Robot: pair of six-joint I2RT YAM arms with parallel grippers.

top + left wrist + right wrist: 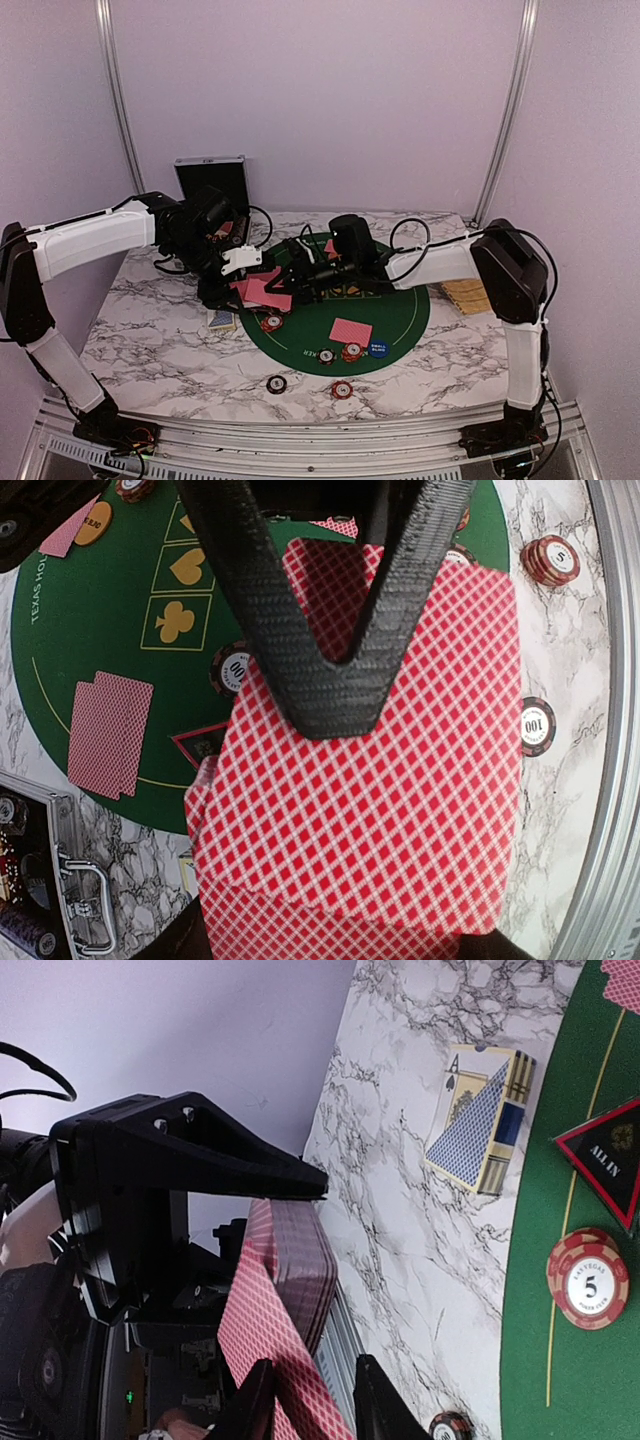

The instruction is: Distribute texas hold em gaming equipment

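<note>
Top view: on the marble desk (140,330) the round green felt mat (405,325) already carries a face-down pair of pink-red-backed playing cards (350,331), a blue marker disc (378,349) and red-orange striped poker chips (351,351), so I judge the deal partly done. Left wrist: left pincer (330,705) held wide open by the thick red diamond-backed deck (400,830), held over the mat's edge. Right wrist: right pincer (308,1392) slightly parted astride the deck's top card (252,1330); I cannot tell if it grips yet, and most cards are not yet dealt.
</note>
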